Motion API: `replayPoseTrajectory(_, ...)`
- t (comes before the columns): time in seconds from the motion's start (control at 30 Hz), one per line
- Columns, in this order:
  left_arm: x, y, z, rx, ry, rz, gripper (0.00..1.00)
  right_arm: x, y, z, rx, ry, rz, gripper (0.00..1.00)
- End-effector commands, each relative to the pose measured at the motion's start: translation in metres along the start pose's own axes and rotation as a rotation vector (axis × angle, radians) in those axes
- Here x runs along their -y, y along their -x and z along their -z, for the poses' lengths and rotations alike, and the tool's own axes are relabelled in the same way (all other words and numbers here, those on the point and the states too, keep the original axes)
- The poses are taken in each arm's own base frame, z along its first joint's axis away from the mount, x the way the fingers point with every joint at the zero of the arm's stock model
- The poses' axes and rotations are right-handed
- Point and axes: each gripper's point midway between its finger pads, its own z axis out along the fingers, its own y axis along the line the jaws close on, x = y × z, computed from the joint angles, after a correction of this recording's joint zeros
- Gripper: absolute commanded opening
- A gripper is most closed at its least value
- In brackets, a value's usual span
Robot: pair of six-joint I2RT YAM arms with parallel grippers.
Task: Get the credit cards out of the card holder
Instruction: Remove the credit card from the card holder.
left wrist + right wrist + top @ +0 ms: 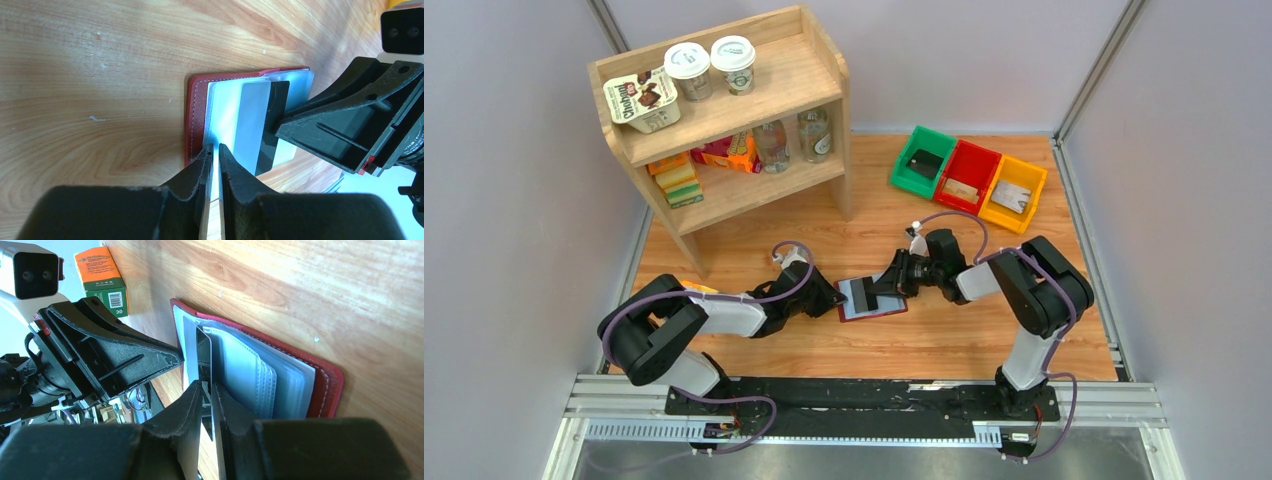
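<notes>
The maroon card holder [886,310] lies open on the wooden table between both arms, with its grey clear sleeves up. My left gripper [214,148] is shut on the edge of a clear sleeve [225,107] at the holder's [196,107] left side. My right gripper [206,385] is shut on the edge of a grey card with a black band [203,352], which stands partly out of the sleeves [250,375]. The same card [262,125] shows in the left wrist view, with the right fingers [325,117] on its far edge. In the top view the grippers [837,299] [886,286] face each other across the holder.
A wooden shelf [724,90] with cups, bottles and boxes stands at the back left. Green [921,160], red [964,175] and yellow [1014,192] bins sit at the back right, each with a card-like item inside. An orange and green box [102,277] lies by the left arm.
</notes>
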Motion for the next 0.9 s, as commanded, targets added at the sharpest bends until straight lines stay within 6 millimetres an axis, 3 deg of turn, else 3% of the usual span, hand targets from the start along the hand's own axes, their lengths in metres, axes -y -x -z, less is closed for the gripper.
replayPoseTrajectory(0.0,-0.067,-0.023,0.006,-0.086,0.229,-0.067,0.18,0.001,0.006,-0.008,0.005,0.001,0.018,0.19)
replayPoseTrajectory(0.23,-0.068,-0.023,0.006,-0.086,0.230,-0.068,0.18,0.003,0.006,-0.007,0.002,-0.020,0.032,0.00)
replayPoseTrajectory(0.53,-0.067,-0.021,0.007,-0.072,0.227,-0.072,0.18,0.012,0.016,0.026,0.041,-0.216,0.095,0.00)
replayPoseTrajectory(0.77,-0.043,-0.004,0.013,-0.022,0.186,-0.136,0.18,0.014,0.018,0.057,0.046,-0.378,0.152,0.00)
replayPoseTrajectory(0.87,-0.021,0.013,0.021,0.025,0.158,-0.203,0.27,0.002,0.026,0.074,0.073,-0.420,0.214,0.00)
